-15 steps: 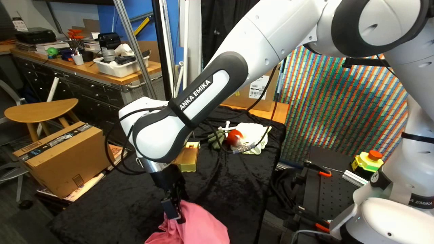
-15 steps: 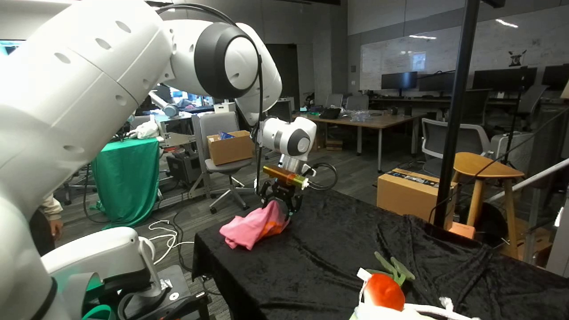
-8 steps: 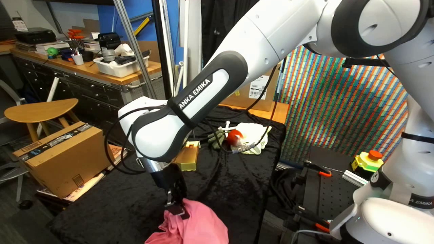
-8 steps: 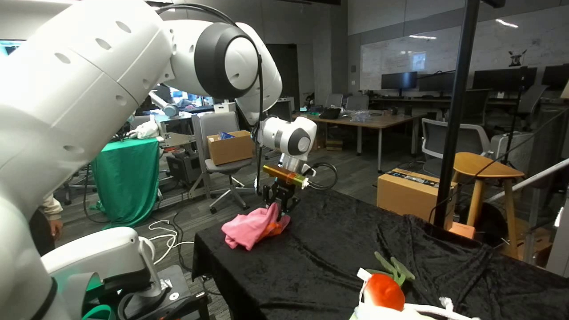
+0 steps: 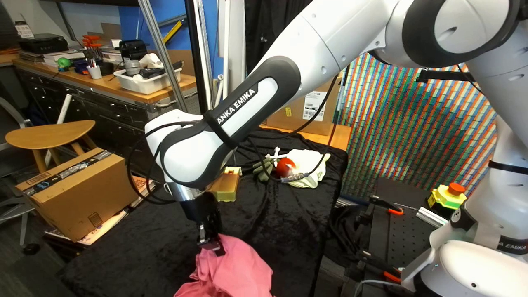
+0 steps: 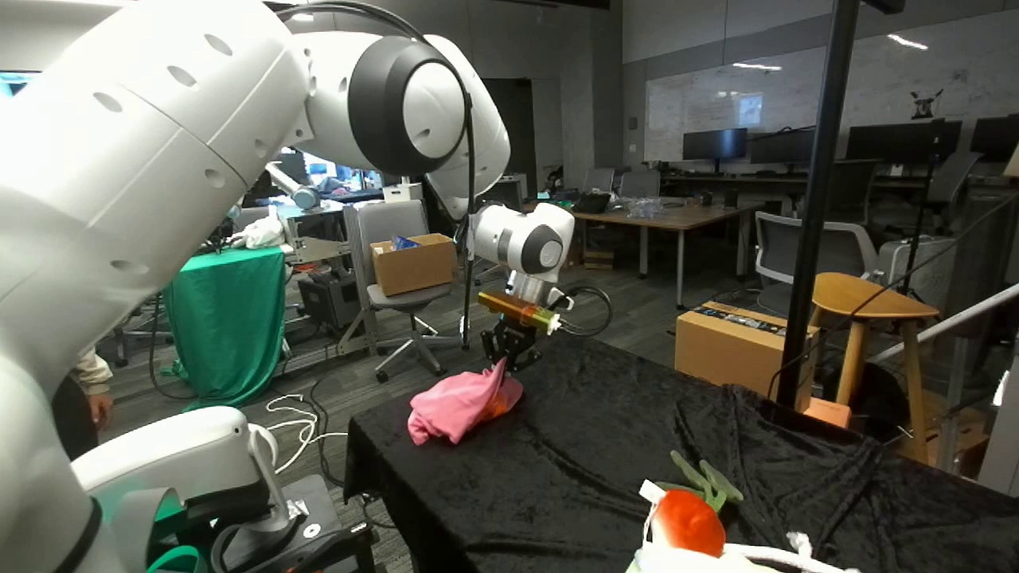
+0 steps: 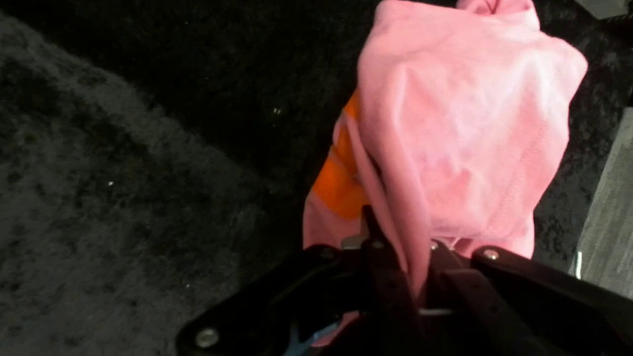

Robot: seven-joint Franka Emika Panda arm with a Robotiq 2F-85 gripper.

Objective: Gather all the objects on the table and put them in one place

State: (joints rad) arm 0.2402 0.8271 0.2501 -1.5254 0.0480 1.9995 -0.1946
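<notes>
My gripper is shut on a fold of the pink cloth, whose gathered ridge runs up between the fingers; an orange patch shows on its side. In both exterior views the gripper is above the cloth, pulling up a small peak while the bulk rests on the black table. At the table's far end in an exterior view, the red plush ball with green leaves touches a cream-white plush lump. A white rope loop lies near the ball.
Cardboard boxes and a wooden stool stand off the table. A black post rises beside the table edge. The arm's cable hangs before the plush pile. An emergency stop sits near the robot base.
The fingers, spread around the cloth a second ago, have come together on a fold of it. The gripper has since risen slightly, drawing the cloth up and shifting it a little.
</notes>
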